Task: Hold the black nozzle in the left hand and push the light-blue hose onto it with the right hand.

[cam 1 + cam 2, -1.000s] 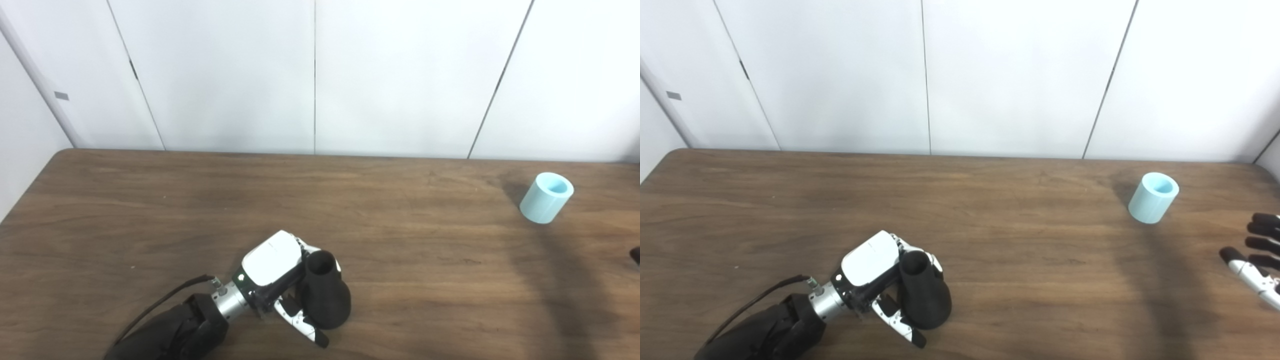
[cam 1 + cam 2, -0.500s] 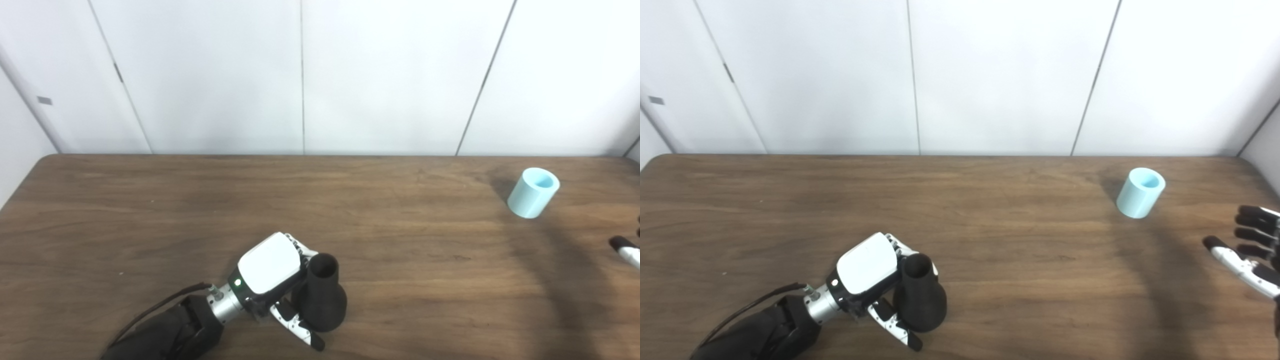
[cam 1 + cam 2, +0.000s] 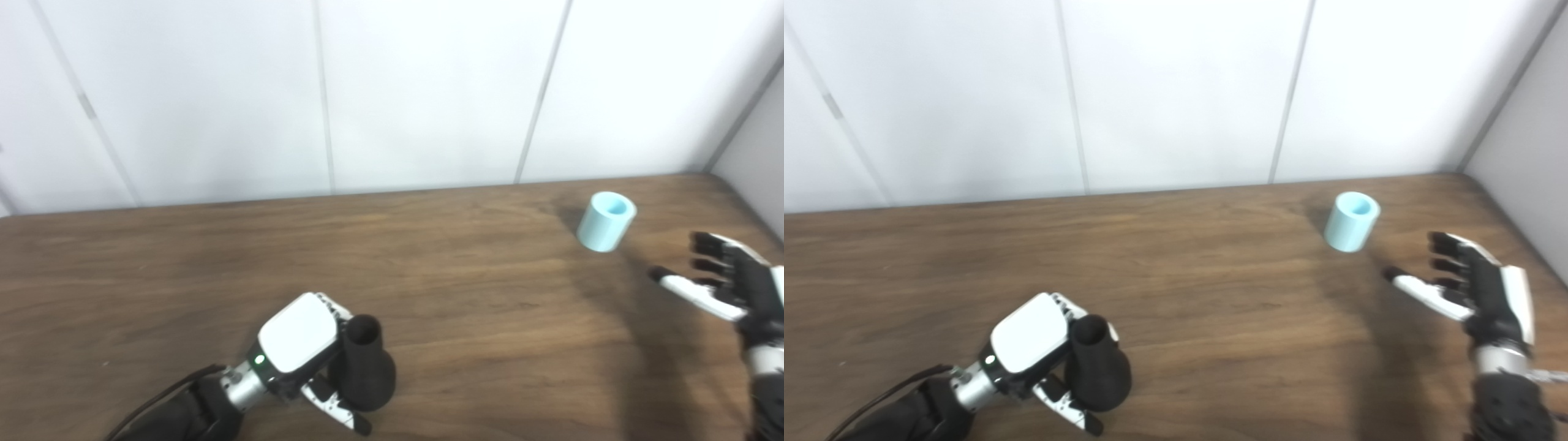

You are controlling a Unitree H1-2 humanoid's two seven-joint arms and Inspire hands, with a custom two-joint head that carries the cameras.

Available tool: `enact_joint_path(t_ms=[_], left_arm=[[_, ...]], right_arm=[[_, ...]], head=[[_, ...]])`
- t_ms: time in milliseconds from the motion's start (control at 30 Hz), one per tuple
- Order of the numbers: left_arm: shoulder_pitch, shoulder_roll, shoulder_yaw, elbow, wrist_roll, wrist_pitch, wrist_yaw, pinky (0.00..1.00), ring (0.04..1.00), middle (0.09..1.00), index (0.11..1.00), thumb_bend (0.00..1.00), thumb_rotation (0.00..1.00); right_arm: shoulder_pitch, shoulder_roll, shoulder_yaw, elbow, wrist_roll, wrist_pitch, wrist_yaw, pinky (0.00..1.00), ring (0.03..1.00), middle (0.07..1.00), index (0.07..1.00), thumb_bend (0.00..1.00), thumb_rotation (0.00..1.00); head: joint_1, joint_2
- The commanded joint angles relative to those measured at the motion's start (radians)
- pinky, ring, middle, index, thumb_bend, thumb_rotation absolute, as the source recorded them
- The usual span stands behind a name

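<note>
One matte black flared nozzle with a round open neck stands upright on the dark wood-grain desk, the white-backed left hand wrapped around it. One short, smooth light-blue cylindrical hose piece lies apart beyond the fingertips of the right hand, which is spread and empty. White panelled walls rise behind the desk

Likely lab or test room: bare white panelled wall with thin vertical seams running along far edge of dark wood-grain table; wall turns corner at table's far right end; no furnishings.
</note>
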Motion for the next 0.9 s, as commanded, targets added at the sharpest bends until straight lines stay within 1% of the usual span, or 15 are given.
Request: enact_joint_path(t_ms=[0,100,167,233,267,333,400,500,567,633,667,733,767,867], left_arm=[[0.054,0.036,-0.055,0.084,0.105,0.002,-0.004,0.08,0.156,0.23,0.476,0.52,0.04],[0.051,0.038,-0.061,0.101,0.103,0.002,0.014,0.07,0.15,0.228,0.477,0.52,0.04],[0.048,0.038,-0.065,0.101,0.094,0.001,0.018,0.07,0.143,0.224,0.479,0.52,0.04],[0.045,0.036,-0.07,0.106,0.094,0.001,0.03,0.07,0.144,0.224,0.478,0.52,0.04],[0.044,0.034,-0.071,0.11,0.098,0.002,0.035,0.07,0.144,0.224,0.477,0.52,0.04],[0.04,0.031,-0.075,0.117,0.107,0.002,0.047,0.07,0.143,0.22,0.476,0.52,0.04],[0.037,0.03,-0.08,0.121,0.11,0.002,0.053,0.06,0.138,0.213,0.476,0.52,0.04],[0.036,0.03,-0.081,0.128,0.109,0.002,0.052,0.06,0.142,0.214,0.475,0.52,0.04],[0.039,0.033,-0.077,0.121,0.115,0.003,0.049,0.06,0.137,0.21,0.475,0.52,0.04],[0.04,0.036,-0.08,0.122,0.117,0.002,0.064,0.06,0.137,0.212,0.475,0.52,0.04],[0.041,0.036,-0.081,0.124,0.116,0.002,0.07,0.06,0.137,0.212,0.475,0.52,0.04],[0.043,0.036,-0.081,0.126,0.116,0.002,0.076,0.06,0.137,0.213,0.475,0.52,0.04],[0.044,0.036,-0.081,0.126,0.119,0.002,0.076,0.06,0.137,0.212,0.475,0.52,0.04],[0.045,0.038,-0.079,0.115,0.125,0.003,0.07,0.06,0.135,0.212,0.476,0.52,0.04]], right_arm=[[-0.047,-0.025,0.002,0.018,-0.019,-0.007,-0.02,0.72,0.802,0.833,0.836,0.92,0.35],[-0.073,-0.033,0.016,0.084,-0.022,-0.046,-0.026,0.74,0.817,0.845,0.856,0.93,0.37],[-0.088,-0.04,0.025,0.129,-0.029,-0.086,-0.04,0.69,0.785,0.824,0.842,0.94,0.37],[-0.101,-0.045,0.03,0.173,-0.026,-0.13,-0.051,0.68,0.775,0.815,0.836,0.95,0.36],[-0.106,-0.051,0.036,0.19,-0.031,-0.141,-0.052,0.67,0.777,0.816,0.835,0.95,0.36],[-0.118,-0.064,0.051,0.218,-0.047,-0.14,-0.051,0.68,0.782,0.818,0.835,0.94,0.39],[-0.13,-0.074,0.065,0.238,-0.058,-0.125,-0.049,0.69,0.792,0.822,0.837,0.93,0.41],[-0.153,-0.085,0.08,0.281,-0.061,-0.114,-0.046,0.71,0.807,0.835,0.86,0.95,0.46],[-0.171,-0.082,0.074,0.307,-0.041,-0.119,-0.046,0.72,0.815,0.853,0.881,0.94,0.45],[-0.193,-0.087,0.071,0.345,-0.029,-0.132,-0.049,0.73,0.831,0.871,0.892,0.9,0.45],[-0.2,-0.091,0.072,0.357,-0.028,-0.137,-0.051,0.73,0.831,0.871,0.892,0.9,0.45],[-0.223,-0.095,0.073,0.392,-0.032,-0.136,-0.066,0.7,0.815,0.861,0.888,0.9,0.45],[-0.232,-0.095,0.071,0.405,-0.033,-0.136,-0.073,0.64,0.768,0.825,0.873,0.91,0.44],[-0.254,-0.096,0.071,0.444,-0.03,-0.15,-0.088,0.57,0.697,0.772,0.851,0.93,0.43]], head=[[0.0,0.001],[-0.01,0.002],[-0.012,0.003],[-0.013,0.004],[-0.013,0.004],[-0.016,0.001],[-0.021,-0.003],[-0.023,-0.006],[-0.021,-0.005],[-0.021,-0.004],[-0.021,-0.004],[-0.022,-0.004],[-0.022,-0.004],[-0.025,-0.004]])
